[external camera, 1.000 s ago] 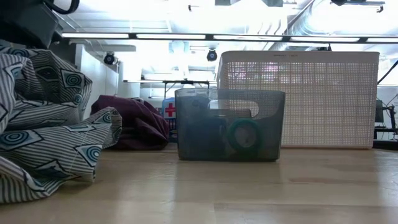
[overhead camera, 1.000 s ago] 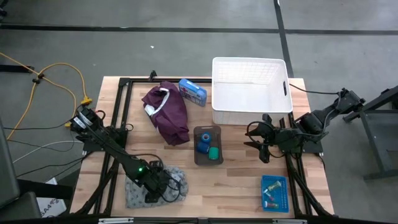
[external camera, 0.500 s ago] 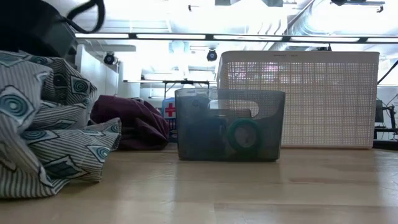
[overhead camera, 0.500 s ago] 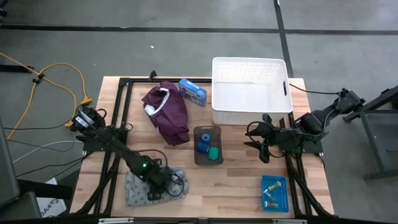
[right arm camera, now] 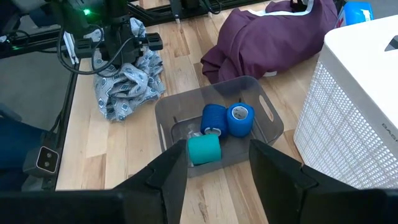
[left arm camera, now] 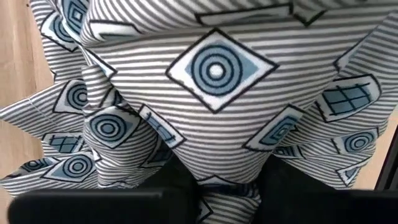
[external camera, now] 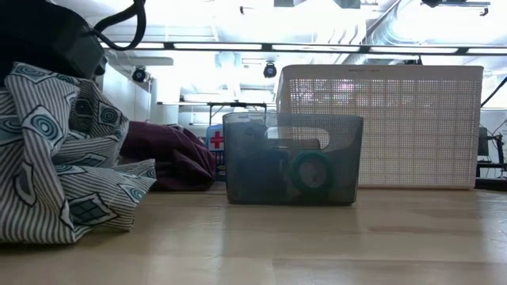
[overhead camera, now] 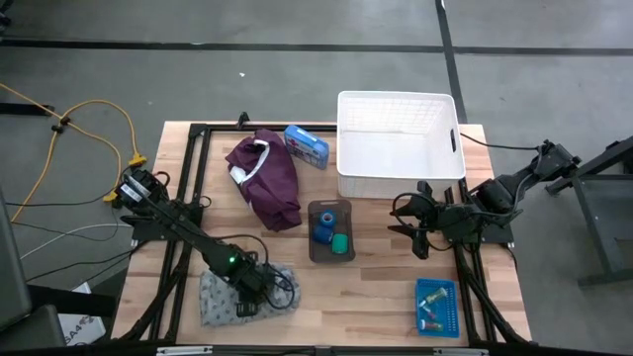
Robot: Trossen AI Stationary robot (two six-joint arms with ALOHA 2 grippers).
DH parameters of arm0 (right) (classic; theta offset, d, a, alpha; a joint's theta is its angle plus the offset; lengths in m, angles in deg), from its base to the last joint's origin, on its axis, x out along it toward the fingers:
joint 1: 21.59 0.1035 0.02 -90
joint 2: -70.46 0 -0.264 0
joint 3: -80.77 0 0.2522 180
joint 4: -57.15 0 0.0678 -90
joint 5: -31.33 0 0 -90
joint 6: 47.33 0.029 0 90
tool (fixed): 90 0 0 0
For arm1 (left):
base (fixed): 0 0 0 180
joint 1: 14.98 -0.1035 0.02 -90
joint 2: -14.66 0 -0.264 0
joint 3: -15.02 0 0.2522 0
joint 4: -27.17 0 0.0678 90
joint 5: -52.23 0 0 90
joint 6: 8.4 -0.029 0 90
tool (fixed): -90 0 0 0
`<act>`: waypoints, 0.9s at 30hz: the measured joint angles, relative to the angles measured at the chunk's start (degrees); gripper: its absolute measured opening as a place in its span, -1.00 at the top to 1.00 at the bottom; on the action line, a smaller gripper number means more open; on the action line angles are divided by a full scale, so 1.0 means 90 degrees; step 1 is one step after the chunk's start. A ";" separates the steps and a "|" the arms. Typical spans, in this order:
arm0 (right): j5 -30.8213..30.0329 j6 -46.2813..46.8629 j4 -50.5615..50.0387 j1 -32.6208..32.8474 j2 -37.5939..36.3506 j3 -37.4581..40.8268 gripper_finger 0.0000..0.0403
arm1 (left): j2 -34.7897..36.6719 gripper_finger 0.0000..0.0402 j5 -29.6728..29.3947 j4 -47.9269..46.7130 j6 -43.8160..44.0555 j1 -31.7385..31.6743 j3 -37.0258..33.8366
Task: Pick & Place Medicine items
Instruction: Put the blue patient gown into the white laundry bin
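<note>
The medicine items lie in a grey see-through bin [overhead camera: 330, 232] at mid-table: two blue rolls [right arm camera: 227, 118] and a green roll [right arm camera: 204, 149]. My right gripper [overhead camera: 415, 229] hovers open just right of the bin, with nothing between its fingers. At the near left, my left gripper [overhead camera: 252, 287] is shut on the grey patterned cloth [overhead camera: 223, 302], which lies bunched up on the table. In the low view this cloth [external camera: 63, 158] rises in a heap under the dark gripper body [external camera: 47, 39]. My left gripper pinches a gathered fold of the cloth [left arm camera: 227, 190] between its two fingers [left arm camera: 180, 186], coming from above and pointing down. How many layers it has, I cannot tell. The cloth is drawn up under the fingers, and its lower folds [external camera: 95, 214] rest on the table.
A white lattice basket [overhead camera: 401, 143] stands at the far right, behind the bin. A maroon garment [overhead camera: 267, 178] and a blue box [overhead camera: 307, 145] lie at the far middle. A small blue tray [overhead camera: 436, 307] with tiny pieces sits at the near right.
My left gripper has shut on the grey patterned cloth and shifted slightly toward the table's right. The cloth has been gathered in and drawn up into a taller heap under it; its lower folds stay on the table.
</note>
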 joint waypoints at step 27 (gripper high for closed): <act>0.0000 -0.0001 0.0000 -0.0002 0.0000 -0.0001 0.20 | 0.3571 0.59 -0.1194 -0.1413 -0.0452 -0.0685 -0.0022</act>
